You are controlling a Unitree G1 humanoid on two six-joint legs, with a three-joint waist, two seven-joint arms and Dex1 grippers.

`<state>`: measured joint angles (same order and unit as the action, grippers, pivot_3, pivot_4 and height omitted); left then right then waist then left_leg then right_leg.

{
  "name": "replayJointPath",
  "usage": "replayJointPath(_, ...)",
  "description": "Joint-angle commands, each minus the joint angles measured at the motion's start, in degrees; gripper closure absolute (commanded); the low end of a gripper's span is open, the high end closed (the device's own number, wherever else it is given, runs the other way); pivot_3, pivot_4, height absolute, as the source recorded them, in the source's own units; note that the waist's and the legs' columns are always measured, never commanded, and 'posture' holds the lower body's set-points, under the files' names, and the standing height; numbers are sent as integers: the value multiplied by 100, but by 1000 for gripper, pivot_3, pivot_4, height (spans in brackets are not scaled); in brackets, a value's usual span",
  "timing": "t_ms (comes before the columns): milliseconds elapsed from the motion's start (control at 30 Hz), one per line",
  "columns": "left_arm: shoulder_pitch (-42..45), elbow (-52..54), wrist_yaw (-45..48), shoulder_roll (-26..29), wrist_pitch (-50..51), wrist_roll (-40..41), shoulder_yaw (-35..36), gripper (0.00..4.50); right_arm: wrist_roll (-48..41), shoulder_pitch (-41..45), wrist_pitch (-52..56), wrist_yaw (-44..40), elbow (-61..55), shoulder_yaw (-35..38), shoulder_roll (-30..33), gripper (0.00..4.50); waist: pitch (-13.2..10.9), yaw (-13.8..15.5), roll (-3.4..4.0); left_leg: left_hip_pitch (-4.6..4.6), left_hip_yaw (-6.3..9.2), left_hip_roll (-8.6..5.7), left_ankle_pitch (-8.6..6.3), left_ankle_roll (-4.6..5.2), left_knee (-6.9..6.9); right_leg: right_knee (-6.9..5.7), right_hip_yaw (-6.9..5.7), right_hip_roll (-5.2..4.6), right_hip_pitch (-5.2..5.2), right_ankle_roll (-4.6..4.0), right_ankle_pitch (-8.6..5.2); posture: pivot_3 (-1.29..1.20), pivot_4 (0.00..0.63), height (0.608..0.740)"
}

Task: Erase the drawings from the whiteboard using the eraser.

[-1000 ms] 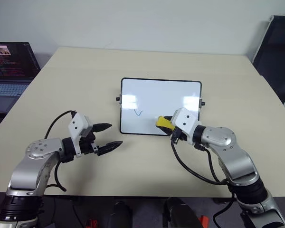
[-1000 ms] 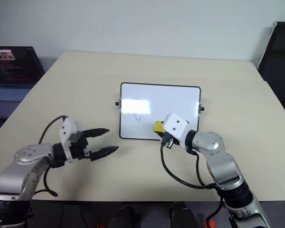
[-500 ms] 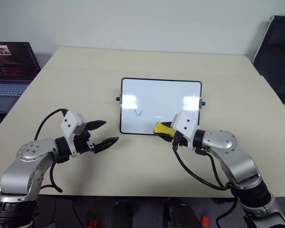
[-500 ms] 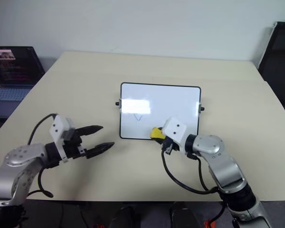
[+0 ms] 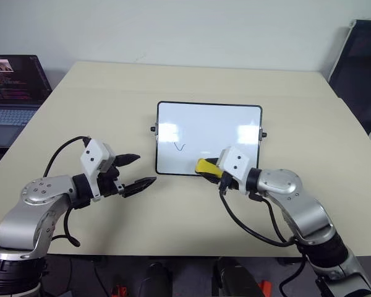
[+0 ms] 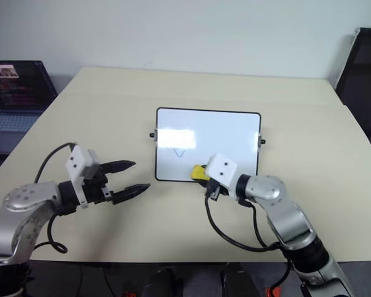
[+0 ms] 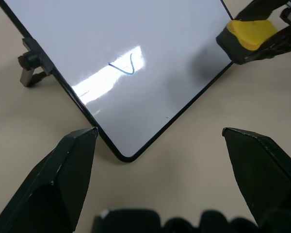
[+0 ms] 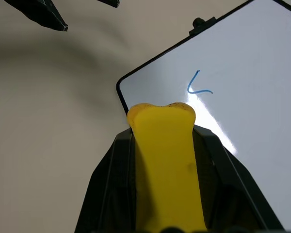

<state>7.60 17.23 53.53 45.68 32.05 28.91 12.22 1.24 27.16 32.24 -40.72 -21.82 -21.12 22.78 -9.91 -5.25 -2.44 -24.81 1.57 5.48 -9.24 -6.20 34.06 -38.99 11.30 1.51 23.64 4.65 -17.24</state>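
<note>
Right gripper (image 5: 211, 170) is clamped tight on the eraser (image 5: 205, 167), its black fingers pressing the yellow block's two long sides so that the front end bulges out past them, seen plainly in the right wrist view. That bulge suggests a soft, light, spongy block that squashes under pressure, so I judge the side grip near its middle sound, with the free front end left to rub the board. Left gripper (image 5: 136, 171) hangs with its fingers spread wide and nothing between them, over the bare table (image 5: 191, 216) just beside the near left corner of the whiteboard (image 5: 226, 127). This board sits propped at a slant at the table's centre, a glossy white panel in a thin black frame with rounded corners and small black knobs at its sides; it looks stiff, light and slippery, likely to slide if pushed hard. One blue tick-shaped drawing (image 5: 180, 146) remains on its left half. At the board's near edge the eraser sits, near the mark but apart from it.
</note>
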Motion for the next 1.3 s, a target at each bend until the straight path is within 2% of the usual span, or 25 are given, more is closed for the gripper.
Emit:
replayJointPath(33, 209, -191, 178, 84, -229, -86, -134, 0, 346, 754, -490, 241, 706, -267, -330, 3281, 0, -25, 0, 0, 0, 0, 0, 0, 1, -1, 0, 0, 0, 0, 1, 0, 150, 740)
replayJointPath(200, 227, -491, 361, 130, -456, -212, -176, 0, 774, 1561, -1043, 456, 1971, -537, -697, 3281, 0, -52, 0, -2, 0, 0, 0, 0, -6, 2, -2, 0, -1, 3, 3, 0, 150, 740)
replayJointPath(433, 164, -522, 336, 80, -569, -318, -166, 0, 1133, 2477, -1683, 848, 3639, -523, -1254, 3281, -1, -74, 1, -7, 4, 4, 0, -1, -21, -2, -16, 0, 8, -3, 23, 0, 150, 740)
replayJointPath(667, 153, -518, 346, -14, -621, -266, -172, 0, 1262, 2482, -1749, 595, 4028, -638, -1271, 3281, -2, -83, 3, -8, 7, 4, 0, -1, -20, -5, -19, 0, 7, -3, 22, 0, 150, 740)
replayJointPath(767, 248, -688, 394, -47, -674, -293, -222, 0, 1642, 2290, -1797, 113, 3836, -1092, -913, 3282, -1, -84, 2, -7, 9, 4, 0, -1, -17, -6, -21, 0, 3, -2, 22, 0, 150, 740)
replayJointPath(867, 366, -819, 418, -58, -697, -307, -261, 0, 1787, 2259, -1897, 8, 3772, -1199, -807, 3282, -1, -87, 3, -4, 11, 4, 0, -1, -13, -6, -22, 0, 0, 1, 20, 0, 150, 740)
replayJointPath(1000, 379, -875, 456, -51, -755, -299, -287, 0, 1944, 2567, -2276, 768, 4274, -955, -1100, 3282, -1, -120, 2, -1, 13, 4, 2, -1, -5, -9, -21, 1, -5, 3, 19, 0, 150, 740)
replayJointPath(1100, 342, -882, 486, -52, -790, -311, -280, 0, 1875, 2740, -2509, 1022, 4648, -847, -1354, 3282, -1, -132, 2, -1, 13, 4, 6, 3, -2, -9, -20, 1, -7, 2, 19, 0, 150, 740)
replayJointPath(1300, 271, -834, 486, -48, -830, -309, -246, 0, 1807, 2667, -2196, 386, 4980, -1002, -1397, 3282, -1, -129, 2, -1, 14, 4, 7, 4, -5, -7, -22, 0, -9, 17, 32, 0, 150, 740)
